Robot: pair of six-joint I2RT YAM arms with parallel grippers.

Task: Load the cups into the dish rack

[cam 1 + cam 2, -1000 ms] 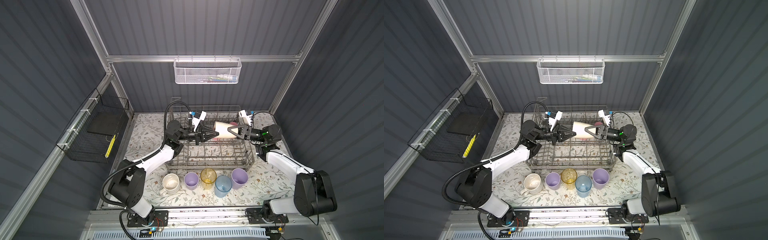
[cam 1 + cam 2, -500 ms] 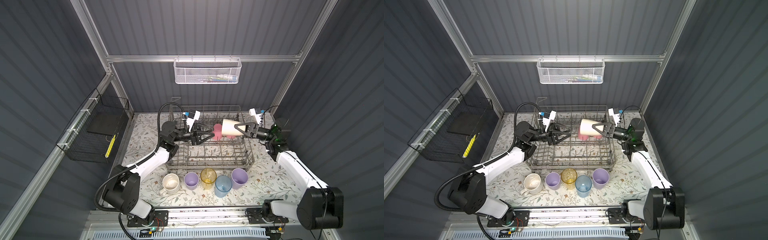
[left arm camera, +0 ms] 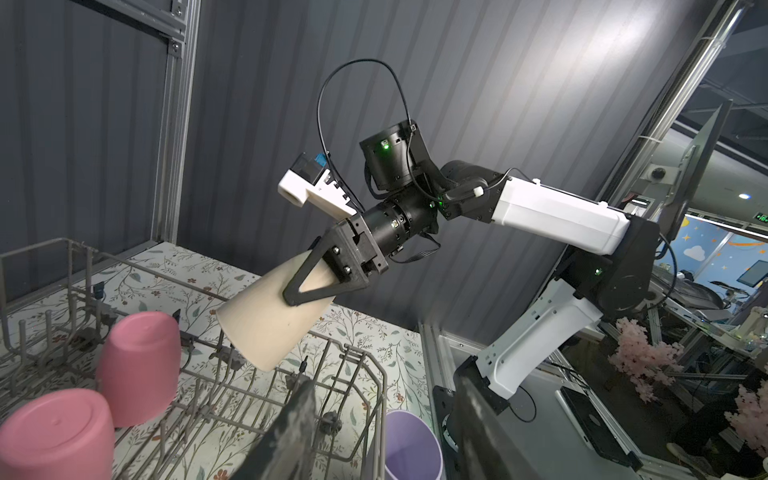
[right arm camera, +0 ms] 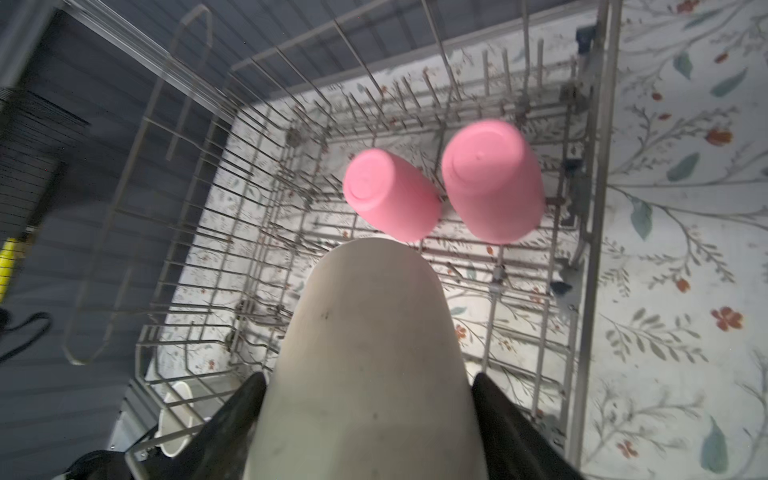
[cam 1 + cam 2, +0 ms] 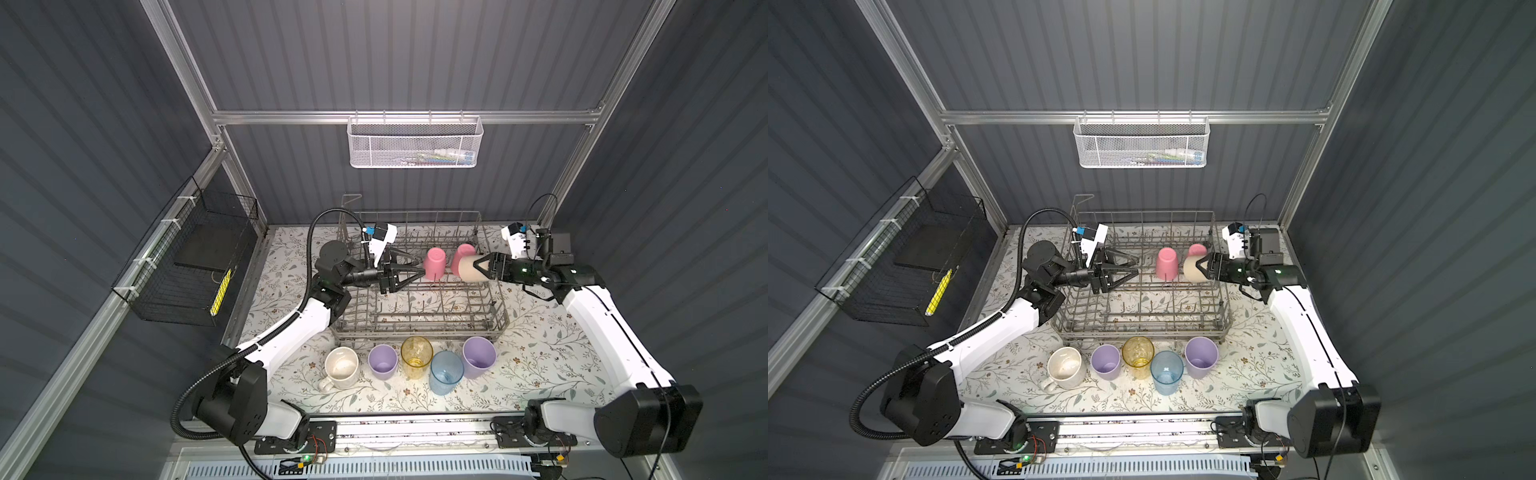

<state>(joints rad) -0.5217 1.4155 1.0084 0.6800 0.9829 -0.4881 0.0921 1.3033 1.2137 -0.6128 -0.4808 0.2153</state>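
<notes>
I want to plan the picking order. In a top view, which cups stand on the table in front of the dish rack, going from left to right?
cream mug → left lilac cup → clear yellow tumbler → clear blue tumbler → right lilac cup

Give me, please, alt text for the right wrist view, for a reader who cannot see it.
A beige cup, gripped between the right gripper's black fingers, fills the foreground above the grey wire dish rack. Two pink cups sit bottoms-up side by side inside it.
</notes>
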